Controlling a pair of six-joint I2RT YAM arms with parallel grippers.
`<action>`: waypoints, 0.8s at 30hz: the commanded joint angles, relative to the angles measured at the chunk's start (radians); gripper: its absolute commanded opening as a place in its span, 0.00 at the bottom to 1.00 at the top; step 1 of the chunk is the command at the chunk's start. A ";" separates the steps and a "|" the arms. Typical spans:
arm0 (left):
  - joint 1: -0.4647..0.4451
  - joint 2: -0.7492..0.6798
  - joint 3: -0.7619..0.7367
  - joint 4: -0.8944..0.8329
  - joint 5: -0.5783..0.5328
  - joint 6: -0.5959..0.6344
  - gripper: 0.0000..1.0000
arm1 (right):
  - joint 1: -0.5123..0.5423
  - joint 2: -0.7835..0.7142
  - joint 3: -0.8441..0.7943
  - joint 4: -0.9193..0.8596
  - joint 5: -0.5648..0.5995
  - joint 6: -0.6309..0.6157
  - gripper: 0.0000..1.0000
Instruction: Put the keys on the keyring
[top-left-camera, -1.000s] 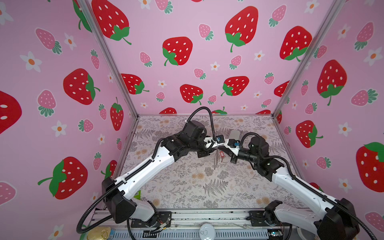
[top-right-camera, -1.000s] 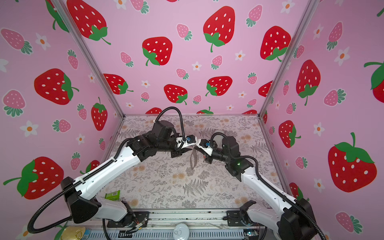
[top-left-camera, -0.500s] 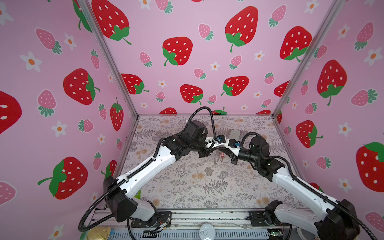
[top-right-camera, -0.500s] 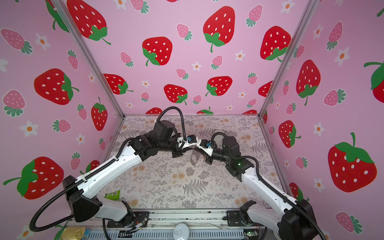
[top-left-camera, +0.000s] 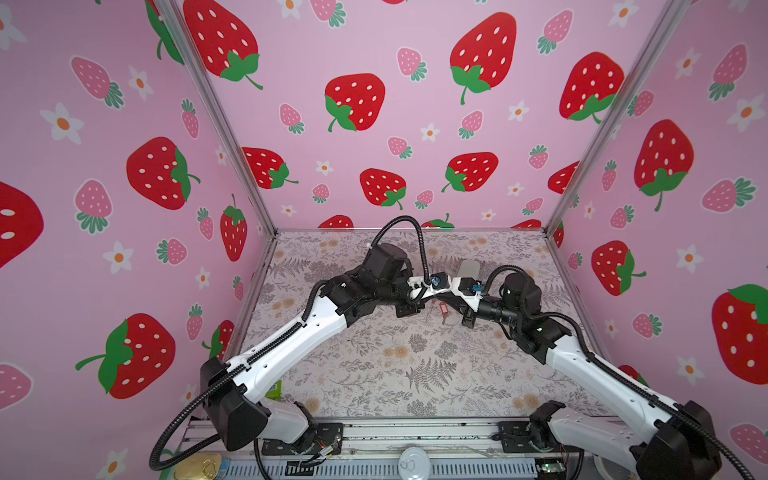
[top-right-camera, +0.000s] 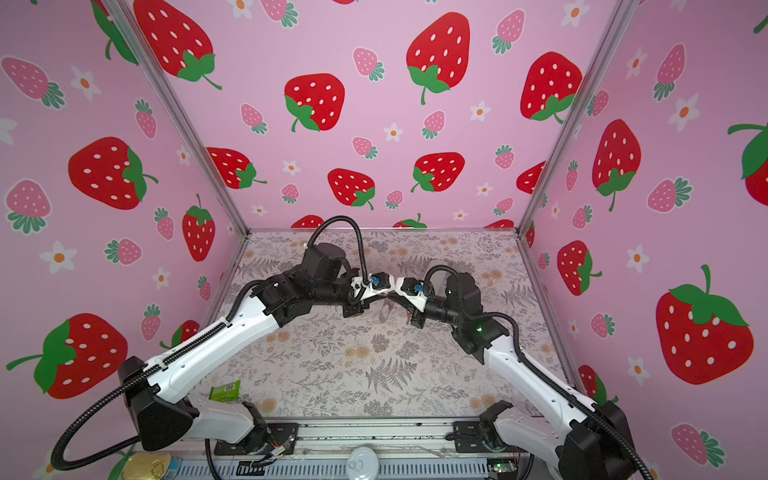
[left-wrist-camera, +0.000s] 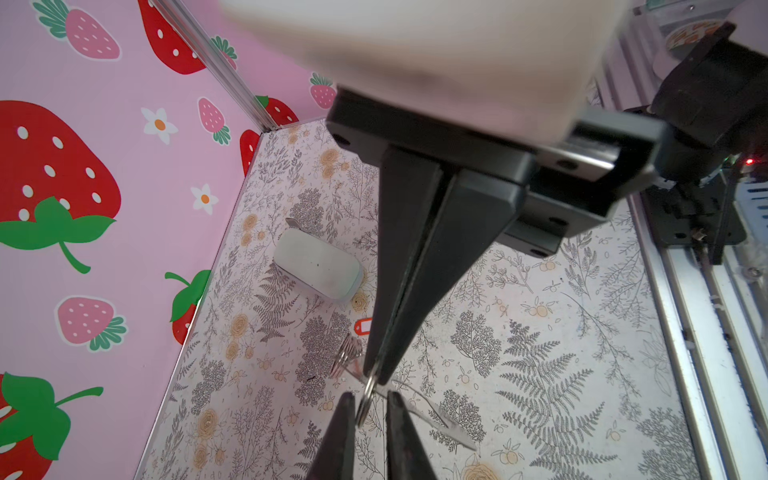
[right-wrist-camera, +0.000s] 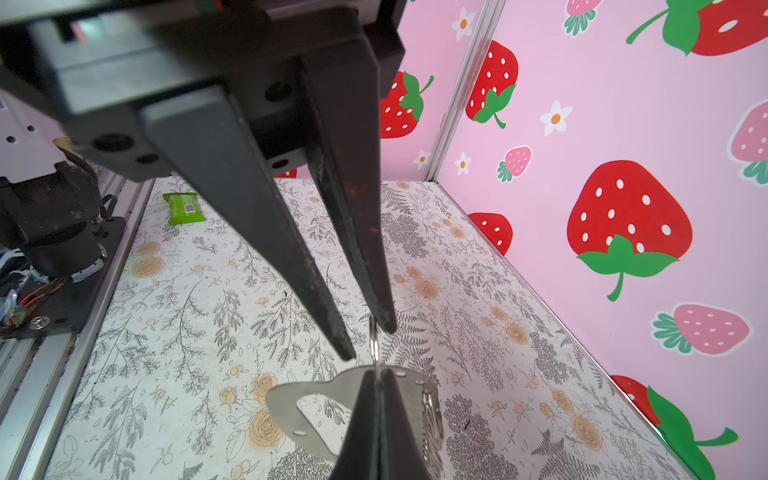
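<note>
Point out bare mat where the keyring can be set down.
Free: the wide front-middle mat between left arm and right arm; the back-left corner behind the left arm. Crowded: mid-back, where left pincer and right pincer meet by the red key tag, pale green case just behind.

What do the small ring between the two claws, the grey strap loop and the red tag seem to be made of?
The ring: metal, probably steel; thin, silver, with bright glints. The strap loop: maybe faux leather or soft plastic; flat, dull taupe-grey, with small dots like rivets. The red tag: apparently hard plastic; smooth red frame around a white window.
</note>
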 joint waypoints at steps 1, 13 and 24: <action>0.000 -0.017 -0.011 0.028 0.022 0.019 0.17 | 0.004 -0.020 0.020 0.038 -0.038 -0.006 0.04; -0.002 -0.021 -0.029 0.080 0.057 0.015 0.00 | 0.003 -0.048 -0.021 0.092 -0.026 0.017 0.09; 0.002 -0.082 -0.126 0.272 0.157 -0.013 0.00 | -0.027 -0.110 -0.143 0.249 -0.043 0.061 0.22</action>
